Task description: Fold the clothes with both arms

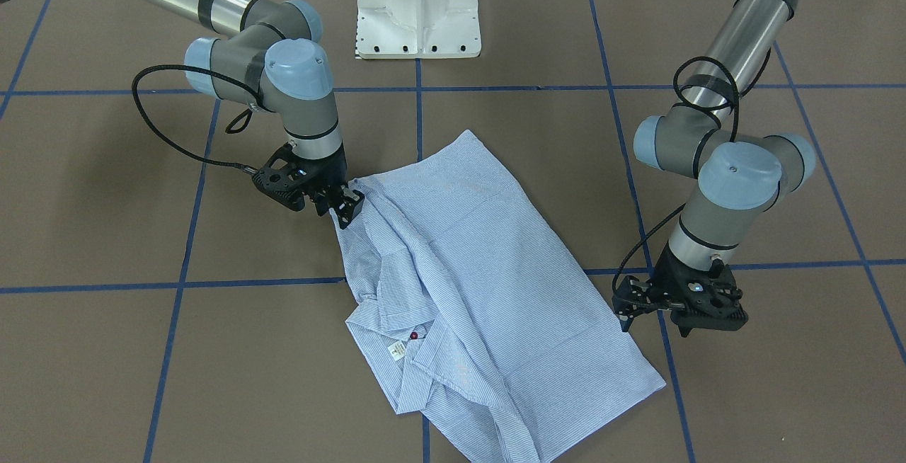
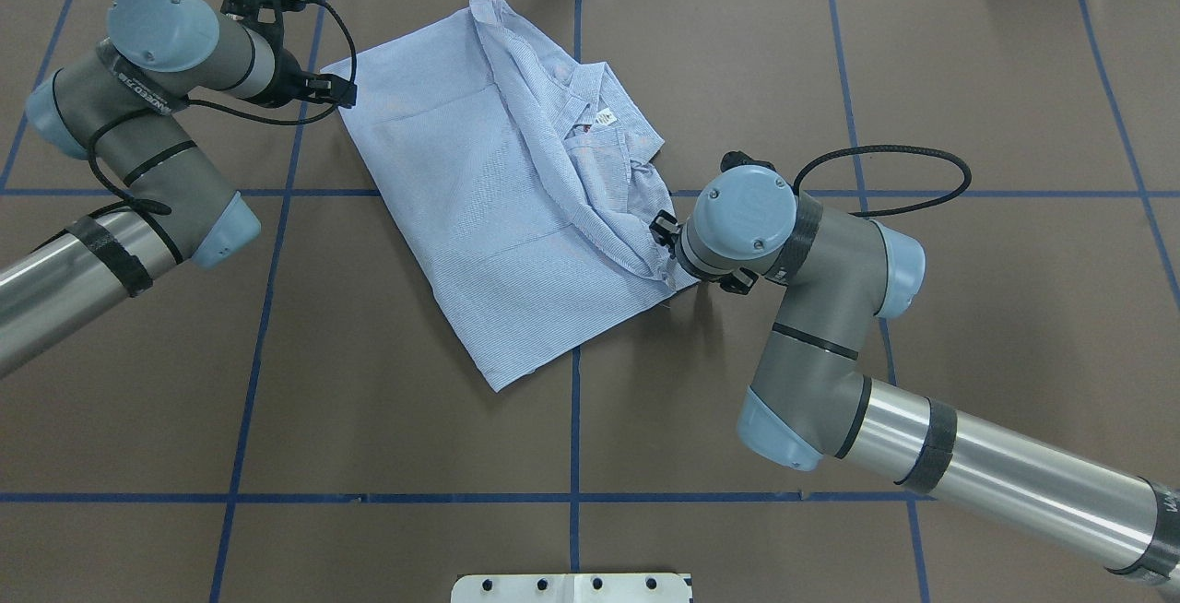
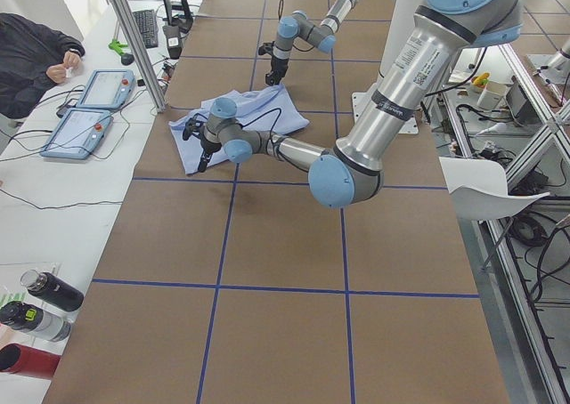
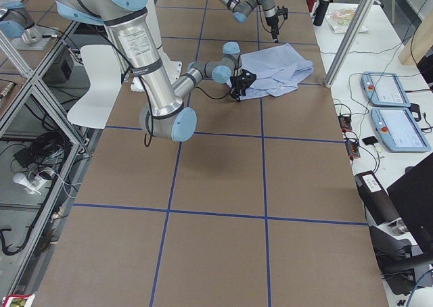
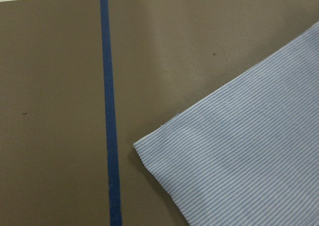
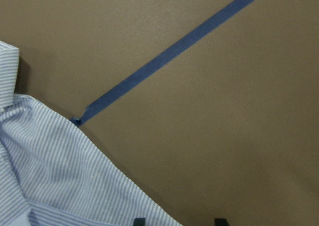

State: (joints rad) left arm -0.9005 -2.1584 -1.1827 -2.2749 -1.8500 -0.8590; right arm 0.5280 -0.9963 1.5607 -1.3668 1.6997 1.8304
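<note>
The light-blue striped shirt lies crumpled and partly folded on the brown table, with its collar and neck label on top. It also shows in the overhead view. My right gripper is low at the shirt's bunched edge. In the right wrist view its fingertips stand apart, with fabric beside one and bare table between them. My left gripper is open and empty just off the shirt's opposite edge. The left wrist view shows a shirt corner but no fingers.
The white base pedestal stands at the robot's side of the table. Blue tape lines cross the brown surface. In the left view an operator and teach pendants are at a white side table beyond the shirt.
</note>
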